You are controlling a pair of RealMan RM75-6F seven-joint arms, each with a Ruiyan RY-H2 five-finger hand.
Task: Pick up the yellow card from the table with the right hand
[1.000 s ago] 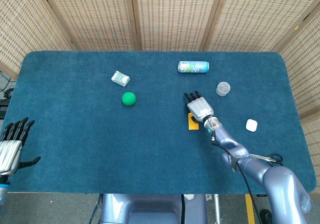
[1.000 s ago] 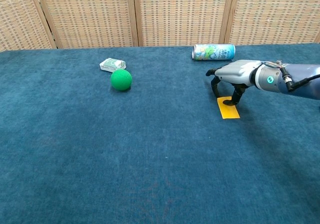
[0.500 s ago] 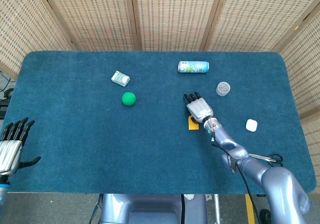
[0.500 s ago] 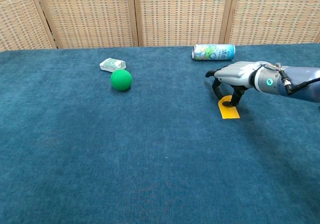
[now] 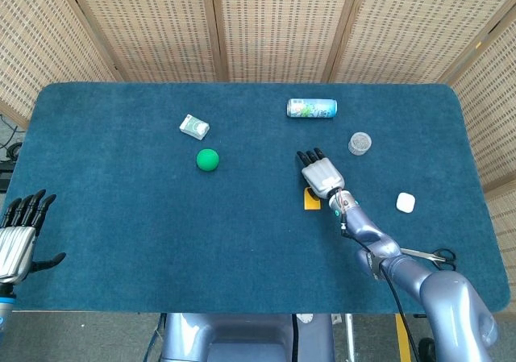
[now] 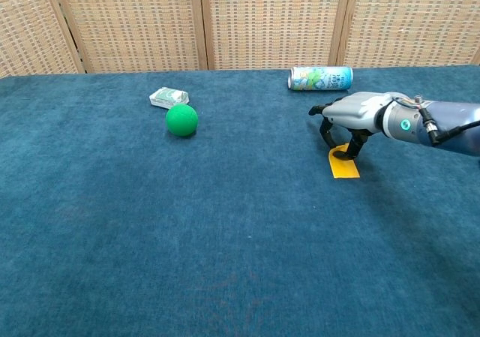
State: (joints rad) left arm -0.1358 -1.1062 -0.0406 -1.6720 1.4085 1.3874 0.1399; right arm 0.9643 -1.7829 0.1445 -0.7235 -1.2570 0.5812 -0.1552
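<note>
- The left hand [image 5: 18, 237] hovers at the counter's [image 5: 121, 217] 8 o'clock edge, fingers spread, holding nothing.
- A small box [image 5: 193, 126] lies at 11 o'clock of a green ball [image 5: 207, 160].
- The yellow card [image 6: 343, 163] lies on the counter at 6 o'clock of a can [image 6: 320, 77].
- The right hand [image 6: 352, 115] arches over the card's far end, fingers [image 6: 346, 149] curled down onto it; whether they grip it I cannot tell.

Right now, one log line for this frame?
phase: grasping | right hand: fingertips on yellow card | card: on table | left hand: idle, open
</note>
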